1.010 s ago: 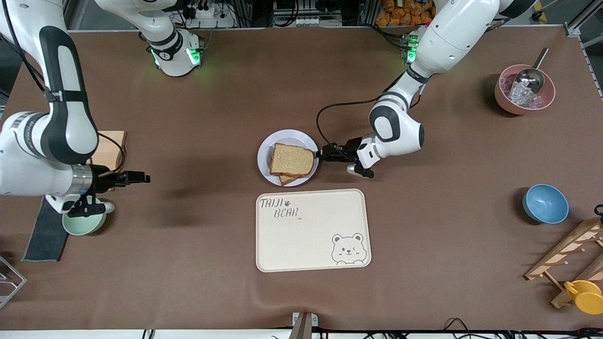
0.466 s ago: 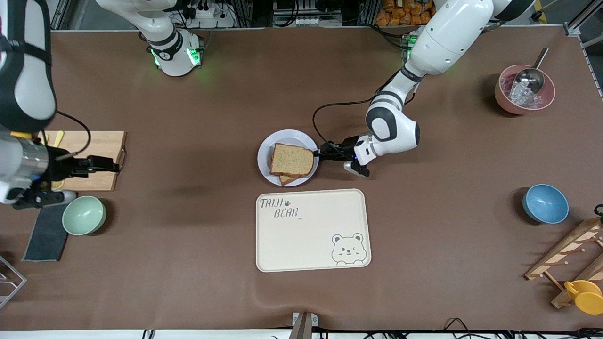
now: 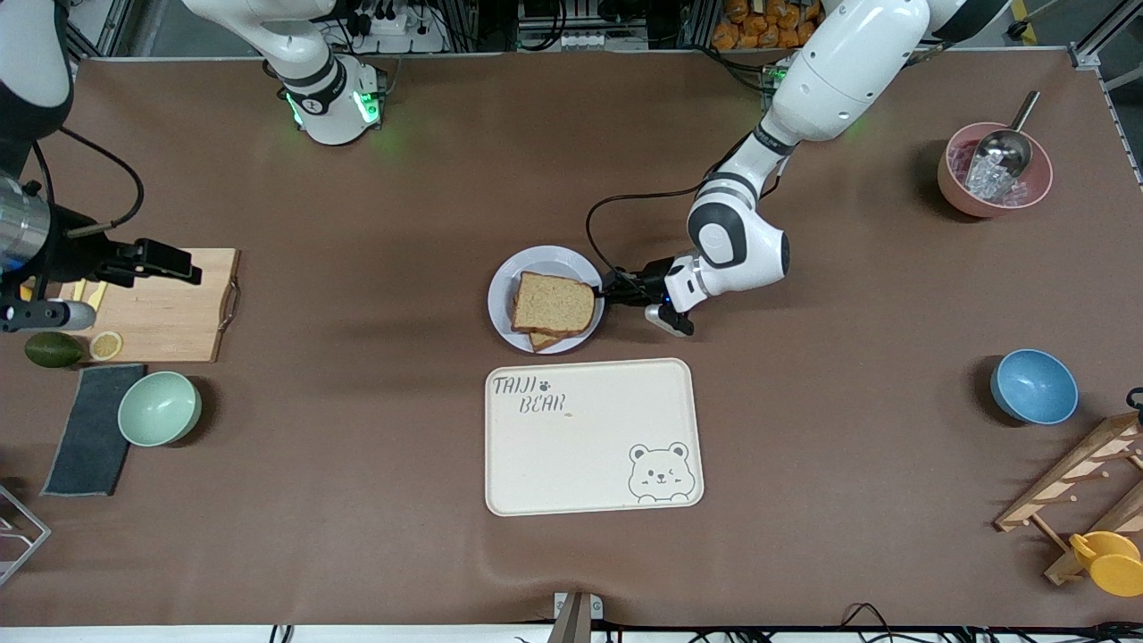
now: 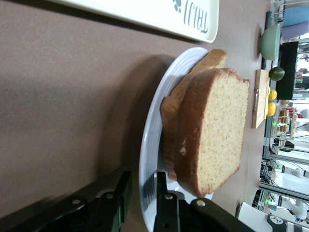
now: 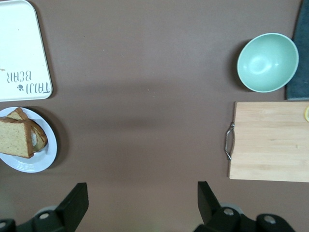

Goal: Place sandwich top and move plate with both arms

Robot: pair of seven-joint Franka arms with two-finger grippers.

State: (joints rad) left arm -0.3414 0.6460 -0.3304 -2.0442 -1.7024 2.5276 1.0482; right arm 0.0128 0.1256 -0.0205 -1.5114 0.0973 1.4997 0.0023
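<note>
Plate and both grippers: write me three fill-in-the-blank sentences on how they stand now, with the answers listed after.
1. The sandwich top lies on the white ____.
2. The left gripper has its fingers on either side of the plate's ____.
3. The right gripper, jaws open, hangs over the wooden ____ board.

Missing words: plate; rim; cutting

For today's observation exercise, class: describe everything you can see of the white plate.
The plate is round, white and glossy, with a wide rim. It lies flat on the brown table, beside the cream tray and farther from the front camera. Two stacked brown bread slices rest on it. The left gripper's fingers straddle its rim, closing on it.
</note>
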